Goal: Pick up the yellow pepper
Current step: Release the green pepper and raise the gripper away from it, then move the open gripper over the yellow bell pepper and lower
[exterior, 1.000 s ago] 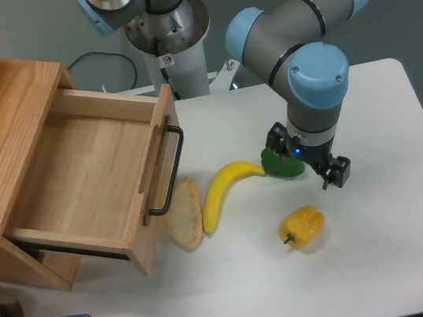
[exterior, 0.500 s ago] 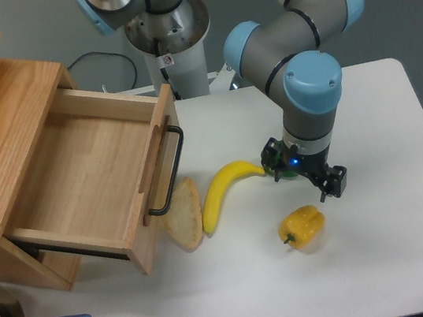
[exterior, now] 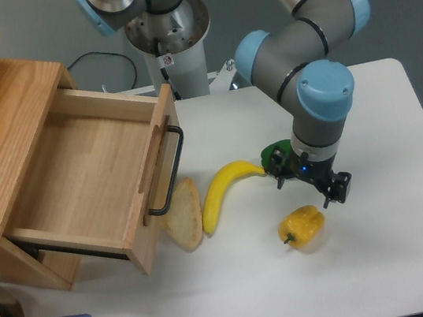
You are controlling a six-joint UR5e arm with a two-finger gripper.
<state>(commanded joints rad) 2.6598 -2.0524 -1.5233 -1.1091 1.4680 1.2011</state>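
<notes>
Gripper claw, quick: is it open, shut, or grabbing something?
Gripper: open, holding nothing, hovering above the glossy, lumpy yellow pepper.

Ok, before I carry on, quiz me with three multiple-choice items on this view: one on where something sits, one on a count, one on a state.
1. Where does the glossy yellow-orange lobed pepper lie?
A. in the wooden drawer
B. on the white table, below the claw in the picture
C. in the yellow basket

2. How many peppers show?
A. one
B. two
C. three

3. What state is the light wooden drawer in?
A. pulled open, nothing visible inside
B. pushed shut
C. open and holding the banana

Answers:
1 B: the pepper rests on the white table, with the black two-finger claw just above it in the picture.
2 B: the yellow one, plus a green pepper partly hidden behind the claw.
3 A: its bare floor shows, and the long curved yellow banana lies on the table.
</notes>
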